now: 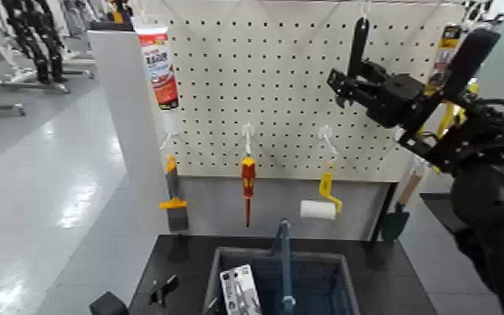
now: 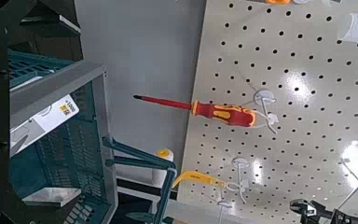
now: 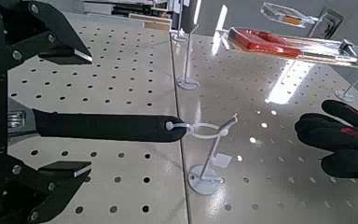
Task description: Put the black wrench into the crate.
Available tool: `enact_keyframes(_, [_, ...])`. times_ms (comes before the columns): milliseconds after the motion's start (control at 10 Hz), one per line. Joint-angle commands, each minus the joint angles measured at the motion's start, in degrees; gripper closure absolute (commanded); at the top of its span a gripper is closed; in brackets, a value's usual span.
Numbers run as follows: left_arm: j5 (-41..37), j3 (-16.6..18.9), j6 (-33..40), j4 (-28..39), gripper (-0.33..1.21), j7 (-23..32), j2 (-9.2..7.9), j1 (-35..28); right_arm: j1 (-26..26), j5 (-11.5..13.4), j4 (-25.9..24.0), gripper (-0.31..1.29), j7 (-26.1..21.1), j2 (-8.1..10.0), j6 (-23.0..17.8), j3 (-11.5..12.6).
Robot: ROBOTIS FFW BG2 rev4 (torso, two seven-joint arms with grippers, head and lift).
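Observation:
The black wrench (image 1: pixel 357 46) hangs upright from a hook at the top right of the white pegboard (image 1: pixel 289 100). My right gripper (image 1: pixel 337 87) is raised to it, open, with its fingers at the wrench's lower end. In the right wrist view the wrench (image 3: pixel 103 126) lies between the two open fingers (image 3: pixel 47 47) and hangs on a white hook (image 3: pixel 210 131); no contact shows. The crate (image 1: pixel 339 281), with a blue bar handle (image 1: pixel 285 260), stands on the dark table below the board. It also shows in the left wrist view (image 2: pixel 70 140). My left gripper (image 1: pixel 162 291) is low beside the crate.
On the pegboard hang a sealant tube (image 1: pixel 156 63), a scraper (image 1: pixel 174 201), a red-and-yellow screwdriver (image 1: pixel 247 180), a small paint roller (image 1: pixel 322 201) and a trowel (image 1: pixel 398 219). A packaged item (image 1: pixel 240 293) lies in the crate. A packaged red tool (image 3: pixel 280 42) hangs near the wrench.

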State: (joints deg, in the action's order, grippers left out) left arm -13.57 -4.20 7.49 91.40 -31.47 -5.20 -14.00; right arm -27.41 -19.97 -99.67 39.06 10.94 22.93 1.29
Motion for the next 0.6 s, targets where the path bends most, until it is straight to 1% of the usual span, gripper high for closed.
enact_keyframes(100, [0.1,0.0,0.0,0.0,0.1,-0.1,-0.08,0.0,-0.6,-0.2,-0.3,1.19,-0.1,0.13,1.6,-0.4])
enact_keyframes(300, [0.1,0.0,0.0,0.0,0.1,-0.1,-0.08,0.0,-0.6,-0.3,-0.3,1.19,-0.2,0.13,1.9,-0.6])
enact_keyframes(600, [0.1,0.0,-0.1,0.0,0.1,-0.1,-0.08,0.1,-0.9,0.5,-0.4,1.19,-0.1,0.22,1.8,-0.9])
